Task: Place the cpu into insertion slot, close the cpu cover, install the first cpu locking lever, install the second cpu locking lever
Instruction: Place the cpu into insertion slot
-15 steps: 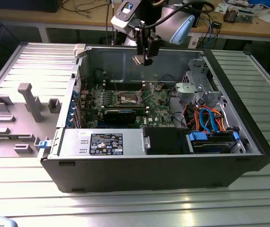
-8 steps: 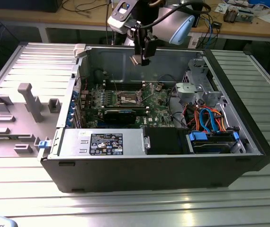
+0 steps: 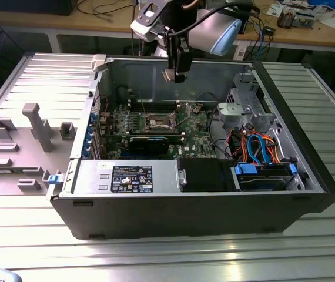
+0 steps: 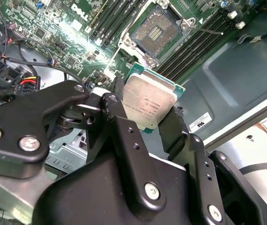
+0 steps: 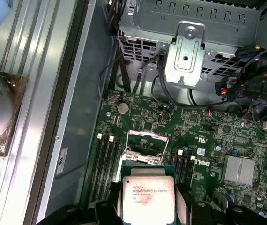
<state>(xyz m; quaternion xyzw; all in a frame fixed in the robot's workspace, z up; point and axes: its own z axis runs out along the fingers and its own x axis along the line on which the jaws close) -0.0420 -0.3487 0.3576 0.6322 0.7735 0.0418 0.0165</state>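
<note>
Your gripper (image 4: pixel 145 111) is clamped on the cpu (image 4: pixel 150 104), with one black finger on each of two opposite edges and the silver top facing both wrist views. In the exterior view, gripper and cpu hang above the green board (image 3: pixel 198 127) inside the open case (image 3: pixel 185 211). The cpu is clear of the bare socket (image 4: pixel 157 30) on the board.
</note>
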